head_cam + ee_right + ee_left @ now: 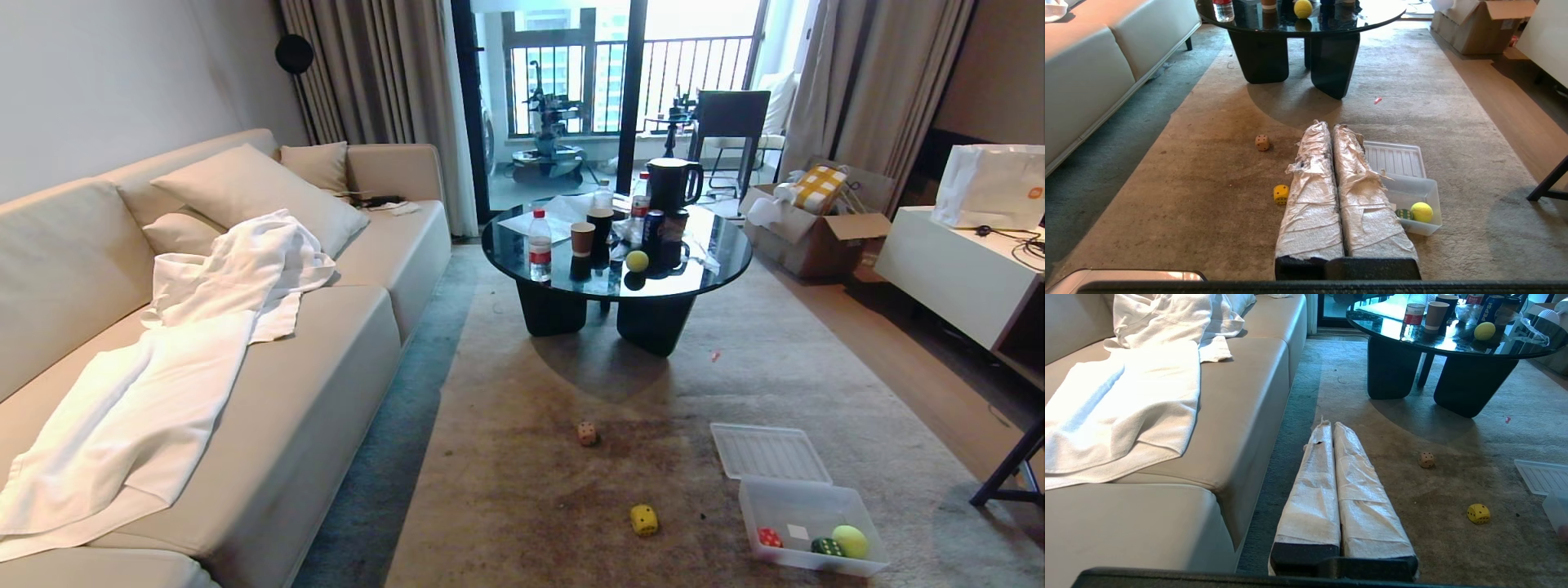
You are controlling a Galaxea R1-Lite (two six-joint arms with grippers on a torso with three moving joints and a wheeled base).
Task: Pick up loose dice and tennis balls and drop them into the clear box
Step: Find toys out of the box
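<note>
The dice, one yellow die (643,519) and one tan die (587,433), are lying loose on the rug left of the clear box (808,523). Both tools, left tool (1330,426) and right tool (1331,127), are sitting clenched and empty; the right should be opening before descending squarely over the yellow die.

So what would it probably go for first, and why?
Probably the yellow die: it lies loose on the rug nearest the clear box, which already holds a tennis ball. The right end effector, shut and empty, hangs closest to it, so opening and lowering that one seems the shortest move. The tan die and the ball on the table lie farther off.
</note>
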